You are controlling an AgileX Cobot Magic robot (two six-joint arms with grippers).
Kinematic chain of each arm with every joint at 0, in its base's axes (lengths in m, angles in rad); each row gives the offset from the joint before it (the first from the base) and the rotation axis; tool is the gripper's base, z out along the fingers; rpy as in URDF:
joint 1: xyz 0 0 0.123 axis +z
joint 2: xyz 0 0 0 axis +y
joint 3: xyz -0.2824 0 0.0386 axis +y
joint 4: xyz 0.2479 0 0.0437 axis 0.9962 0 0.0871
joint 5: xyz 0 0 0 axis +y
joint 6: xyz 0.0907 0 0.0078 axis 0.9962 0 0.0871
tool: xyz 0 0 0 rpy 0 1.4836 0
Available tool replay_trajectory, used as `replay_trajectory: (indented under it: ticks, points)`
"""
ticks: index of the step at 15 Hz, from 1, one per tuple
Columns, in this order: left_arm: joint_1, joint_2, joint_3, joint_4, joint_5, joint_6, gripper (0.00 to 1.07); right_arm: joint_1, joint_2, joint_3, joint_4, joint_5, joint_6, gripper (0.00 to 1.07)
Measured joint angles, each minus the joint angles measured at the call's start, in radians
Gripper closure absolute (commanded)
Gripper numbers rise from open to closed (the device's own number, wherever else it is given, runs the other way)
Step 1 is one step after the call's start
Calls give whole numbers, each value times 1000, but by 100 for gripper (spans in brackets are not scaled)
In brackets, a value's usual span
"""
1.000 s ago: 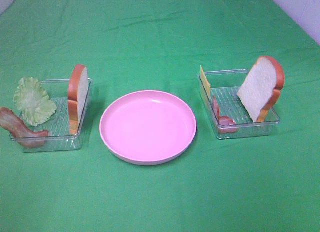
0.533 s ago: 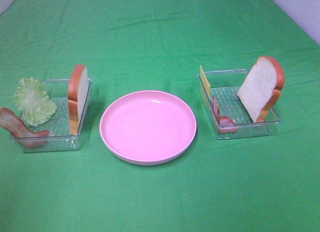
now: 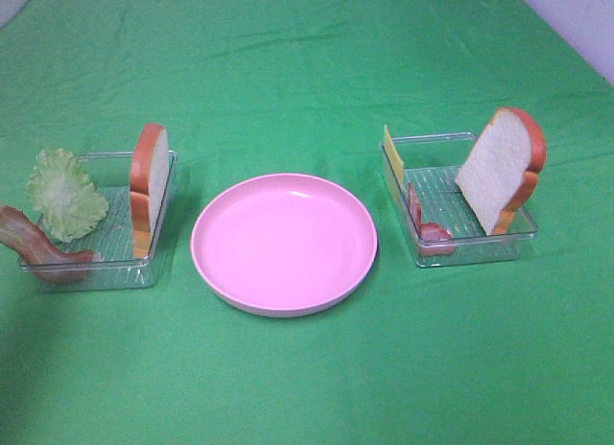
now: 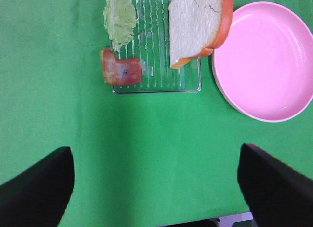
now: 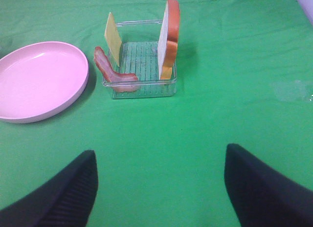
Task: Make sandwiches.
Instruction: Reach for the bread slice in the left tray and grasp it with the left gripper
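No sandwich is stacked. In the left clear tray [image 3: 115, 268] a bread slice [image 3: 151, 181] stands on edge beside a lettuce leaf [image 3: 65, 194] and a bacon strip [image 3: 38, 245]. The right tray [image 3: 470, 248] holds a leaning bread slice [image 3: 501, 169], a cheese slice [image 3: 392, 155] and bacon [image 3: 427, 224]. Neither gripper shows in the high view. My left gripper [image 4: 156, 188] hangs open above the cloth, short of its tray [image 4: 156, 65] and bread [image 4: 195, 24]. My right gripper [image 5: 159, 188] is open too, well back from its tray [image 5: 142, 87].
A pink round plate [image 3: 284, 242] sits between the two trays with nothing on it. Green cloth covers the whole table. A pale wall edge shows at the far right corner.
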Motion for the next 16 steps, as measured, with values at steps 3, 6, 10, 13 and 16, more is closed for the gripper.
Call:
replay_trajectory:
  ticks: [3,6,10,13,16]
  points:
    - [-107,220,-140,27,-1,-28,22,0,0,0,0,0,0,39]
    - [-291,376,-244,177,-1,-179,22,0,0,0,0,0,0,39]
    - [-444,528,-345,316,-1,-357,22,0,0,0,0,0,0,39]
    - [-461,648,-416,327,-2,-381,22,0,0,0,0,0,0,39]
    - [-461,748,-481,328,-33,-384,22,0,0,0,0,0,0,39]
